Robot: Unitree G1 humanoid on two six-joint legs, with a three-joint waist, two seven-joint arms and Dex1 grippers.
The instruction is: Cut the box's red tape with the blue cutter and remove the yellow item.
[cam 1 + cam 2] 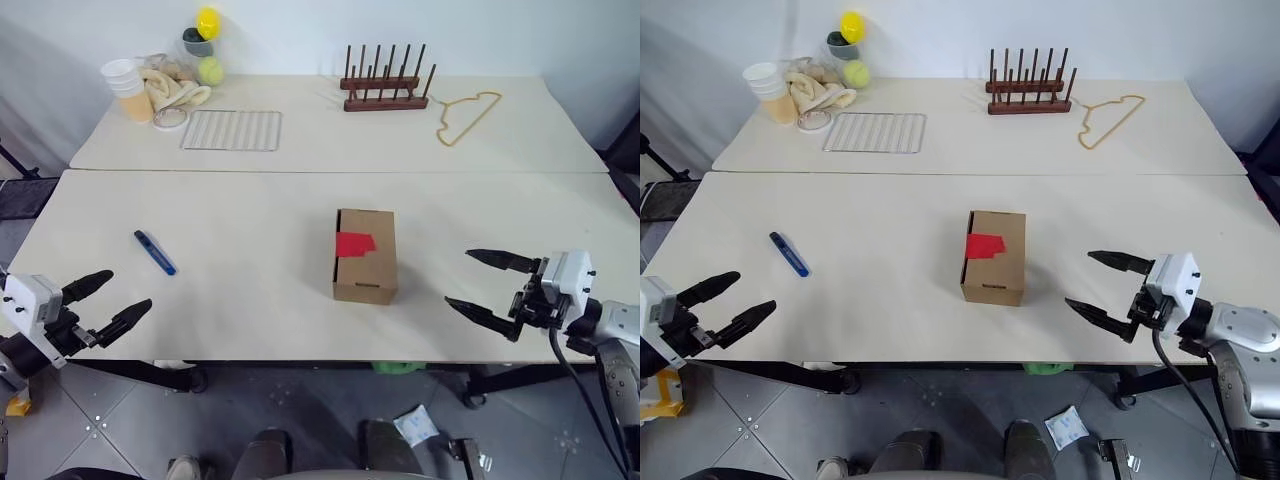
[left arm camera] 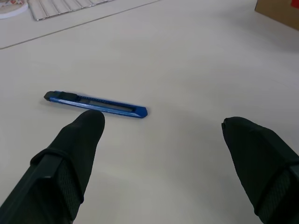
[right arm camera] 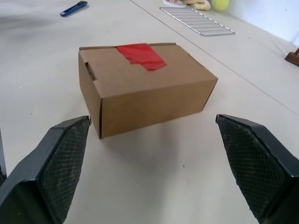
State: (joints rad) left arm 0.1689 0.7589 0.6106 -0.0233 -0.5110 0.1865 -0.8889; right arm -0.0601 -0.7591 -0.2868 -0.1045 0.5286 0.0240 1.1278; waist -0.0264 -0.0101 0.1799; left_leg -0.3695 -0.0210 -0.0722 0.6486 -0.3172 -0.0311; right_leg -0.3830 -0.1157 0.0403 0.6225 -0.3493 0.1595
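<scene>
Blue cutter lies flat on the table left of the box; slim, rigid, likely light and slippery, best pinched mid-body; left gripper and right gripper both spread, empty.

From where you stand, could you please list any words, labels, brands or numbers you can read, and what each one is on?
No text is readable.
box: plain cardboard, no print; its red tape is blank.
blue cutter: no legible marking.
round item beside the wire rack: coloured pattern, too blurred to read.
</scene>
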